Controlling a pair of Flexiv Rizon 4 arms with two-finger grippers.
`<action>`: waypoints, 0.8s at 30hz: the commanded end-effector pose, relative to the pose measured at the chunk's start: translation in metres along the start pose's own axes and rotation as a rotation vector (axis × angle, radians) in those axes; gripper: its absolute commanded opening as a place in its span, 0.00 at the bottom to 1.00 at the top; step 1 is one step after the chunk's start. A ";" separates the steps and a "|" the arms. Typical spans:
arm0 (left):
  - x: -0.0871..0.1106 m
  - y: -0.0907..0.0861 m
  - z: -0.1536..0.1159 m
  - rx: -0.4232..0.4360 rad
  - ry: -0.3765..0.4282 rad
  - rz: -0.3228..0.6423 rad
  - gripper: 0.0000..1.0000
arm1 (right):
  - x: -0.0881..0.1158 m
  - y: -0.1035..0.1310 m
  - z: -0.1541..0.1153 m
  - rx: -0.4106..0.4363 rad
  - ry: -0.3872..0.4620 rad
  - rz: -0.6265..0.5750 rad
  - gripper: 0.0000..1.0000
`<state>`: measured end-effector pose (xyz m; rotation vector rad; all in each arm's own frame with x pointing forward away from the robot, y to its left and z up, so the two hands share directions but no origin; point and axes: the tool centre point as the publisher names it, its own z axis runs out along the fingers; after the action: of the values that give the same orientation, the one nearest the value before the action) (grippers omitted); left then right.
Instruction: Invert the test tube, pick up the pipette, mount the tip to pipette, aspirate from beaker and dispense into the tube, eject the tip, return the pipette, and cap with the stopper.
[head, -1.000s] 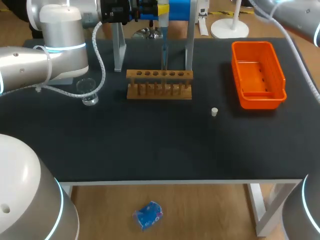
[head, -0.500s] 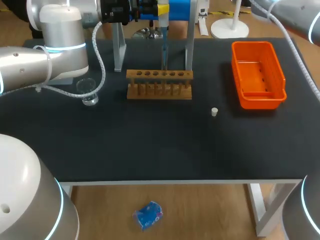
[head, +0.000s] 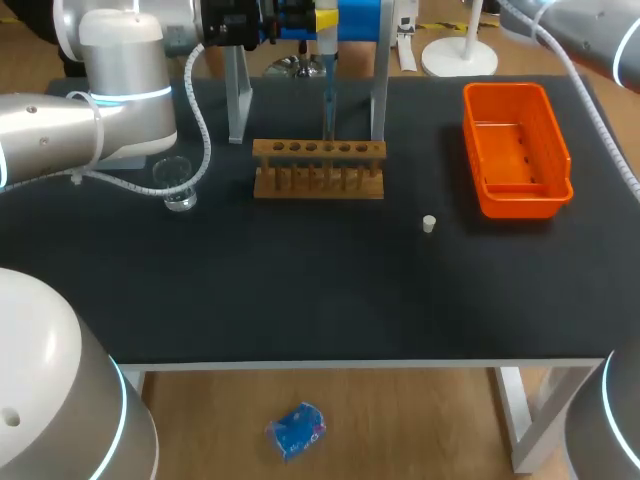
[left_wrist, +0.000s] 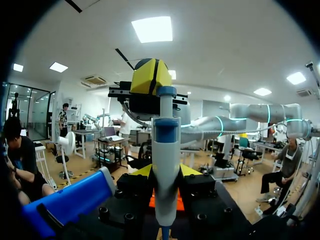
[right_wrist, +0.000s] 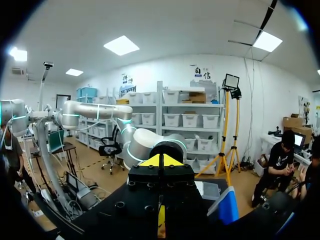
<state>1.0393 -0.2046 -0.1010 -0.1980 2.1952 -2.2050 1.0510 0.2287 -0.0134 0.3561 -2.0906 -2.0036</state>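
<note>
Black table (head: 300, 290), wooden rack (head: 318, 168) at back, pipette (left_wrist: 166, 165) in left tool (left_wrist: 161, 125).

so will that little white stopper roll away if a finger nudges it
Probably light: the stopper is tiny beside the rack. It seems to stand on end, so a nudge may topple it, then it could roll.

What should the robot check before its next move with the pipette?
1. Left pincer gripping the white and blue plastic pipette: ok.
2. Pipette pointing down at the wooden test tube rack: ok.
3. Glass tube waiting under the pipette: cannot tell.
4. Small white stopper lying free on the black table: ok.
5. Right pincer open for the stopper: not ok, it is shut and holds nothing.
</note>
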 end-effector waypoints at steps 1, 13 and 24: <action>0.000 -0.001 0.001 0.002 -0.001 0.001 0.00 | -0.004 -0.003 -0.001 0.000 0.010 0.002 0.00; 0.000 -0.001 0.001 0.002 -0.001 0.001 0.00 | -0.001 -0.008 0.000 -0.003 0.005 0.009 0.00; 0.000 -0.001 0.001 0.002 -0.001 0.001 0.00 | 0.002 -0.015 0.001 -0.013 0.000 0.020 0.00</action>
<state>1.0388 -0.2045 -0.1032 -0.1982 2.1954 -2.2047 1.0497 0.2282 -0.0228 0.3319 -2.0736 -2.0026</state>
